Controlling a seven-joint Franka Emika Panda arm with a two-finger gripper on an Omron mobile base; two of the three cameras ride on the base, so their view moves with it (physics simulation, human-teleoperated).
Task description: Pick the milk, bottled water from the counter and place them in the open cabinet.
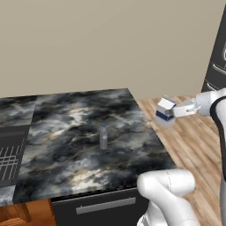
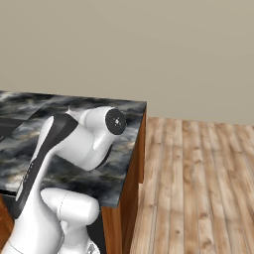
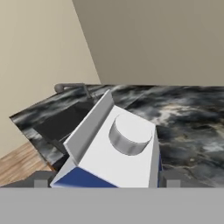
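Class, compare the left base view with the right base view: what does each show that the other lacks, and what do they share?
Left base view alone: the hand holding the milk carton out past the counter's edge, above the wooden floor; the water bottle standing upright on the counter; a dark appliance at the far right.

Right base view alone: the counter's brown wooden side panel.

Shared: the marbled counter, the wooden floor, the beige wall and the white arm.

A small white gable-top milk carton with a dark blue band (image 3: pixel 114 153) sits between the dark fingertips (image 3: pixel 40 179), above the black-and-grey marbled stone counter (image 3: pixel 188 118).
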